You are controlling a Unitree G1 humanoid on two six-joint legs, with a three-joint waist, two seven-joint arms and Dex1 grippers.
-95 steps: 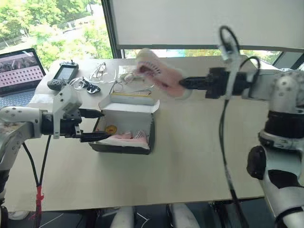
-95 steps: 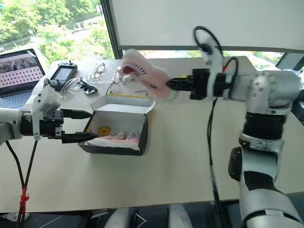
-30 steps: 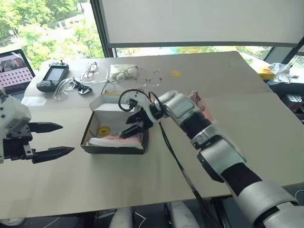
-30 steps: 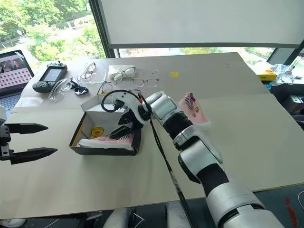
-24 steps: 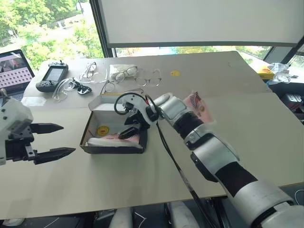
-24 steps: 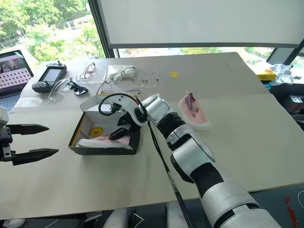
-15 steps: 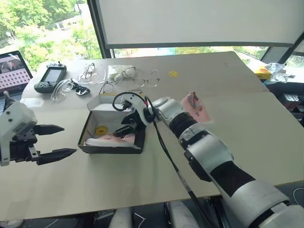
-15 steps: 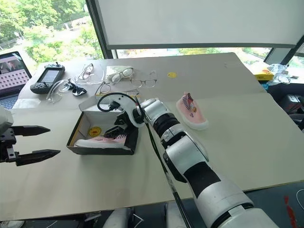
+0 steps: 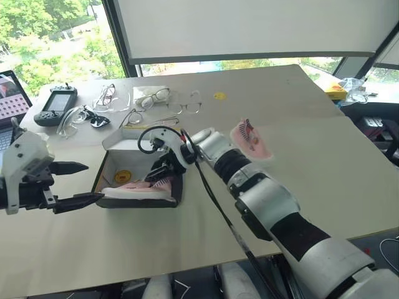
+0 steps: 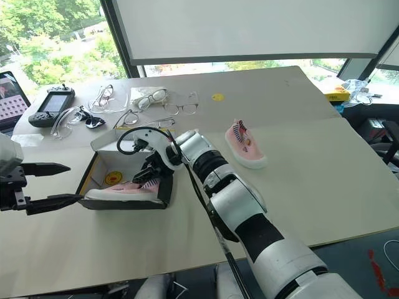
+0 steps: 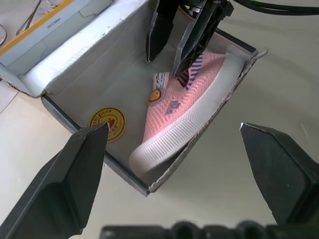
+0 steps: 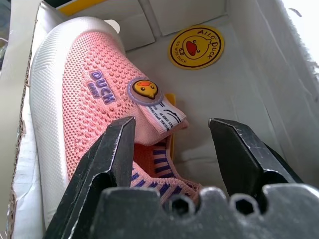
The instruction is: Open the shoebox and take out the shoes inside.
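The shoebox [image 9: 137, 200] stands open on the table, its yellow lid [image 9: 146, 129] folded back on the far side. One of the pink shoes [image 12: 79, 94] lies inside on its side against the near wall. My right gripper [image 12: 172, 124] reaches into the box, open, its two fingers on either side of the shoe's striped collar and tongue. The other shoe [image 9: 252, 140] lies on the table to the right of the box. My left gripper [image 9: 92, 182] hovers open just left of the box, holding nothing.
Several pairs of glasses [image 9: 149, 98], a handheld controller [image 9: 51, 101] and a laptop [image 9: 5, 93] lie at the back left. A small yellow disc [image 9: 219, 96] sits behind the box. A yellow duck sticker [image 12: 195, 46] marks the box floor.
My right gripper has set the first shoe down on the table, gone into the box and edged left over the second shoe, its fingers narrowing. The left gripper stays put.
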